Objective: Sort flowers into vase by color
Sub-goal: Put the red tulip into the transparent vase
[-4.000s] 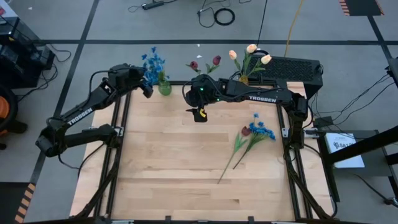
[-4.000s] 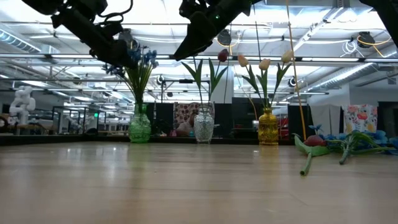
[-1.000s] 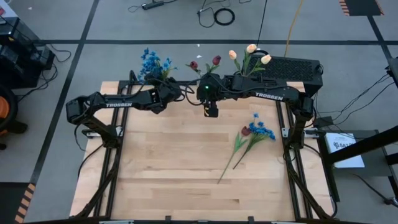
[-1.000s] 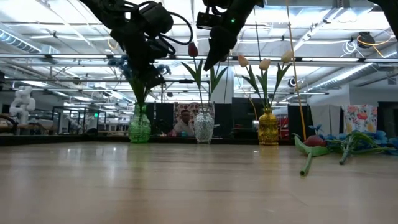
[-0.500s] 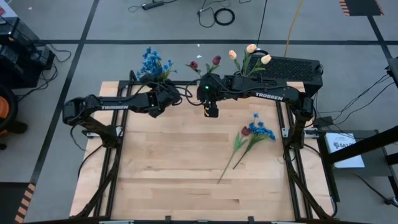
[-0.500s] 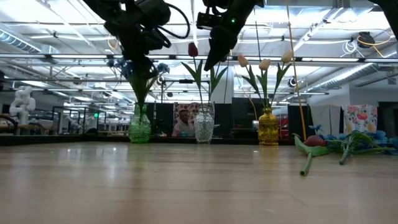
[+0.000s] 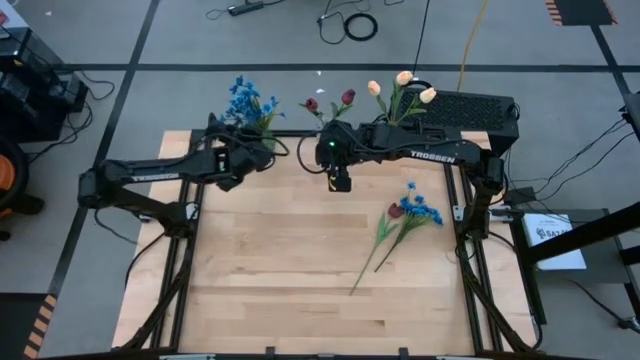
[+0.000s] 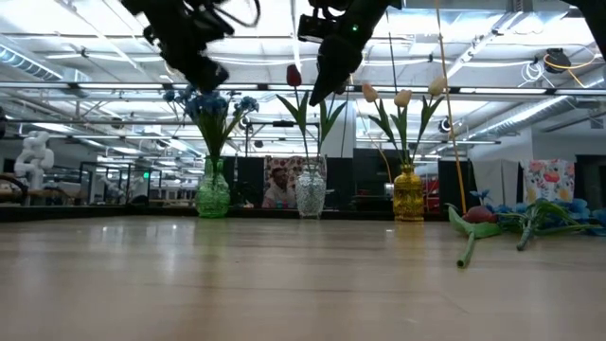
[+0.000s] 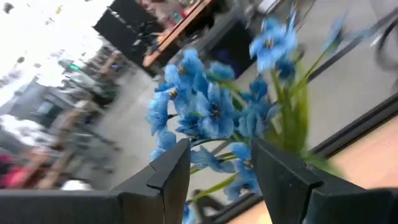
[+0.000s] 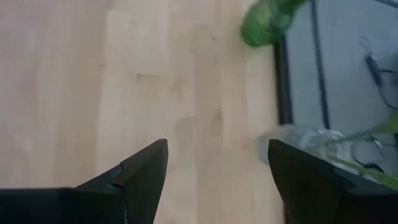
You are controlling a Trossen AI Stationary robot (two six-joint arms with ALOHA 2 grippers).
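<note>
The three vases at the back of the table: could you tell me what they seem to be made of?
The green vase and clear vase look like glass: see-through and glossy, with light glinting in them. The yellow vase is shiny amber; probably glass too, though glazed ceramic cannot be excluded.

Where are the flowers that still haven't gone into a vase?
In the high view, a dark red tulip and a bunch of small blue blossoms lie together on the wooden table's right side, near its right edge.

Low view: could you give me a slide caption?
Three vases of sorted flowers line the table's far edge; loose flowers await at right, both arms overhead.
</note>
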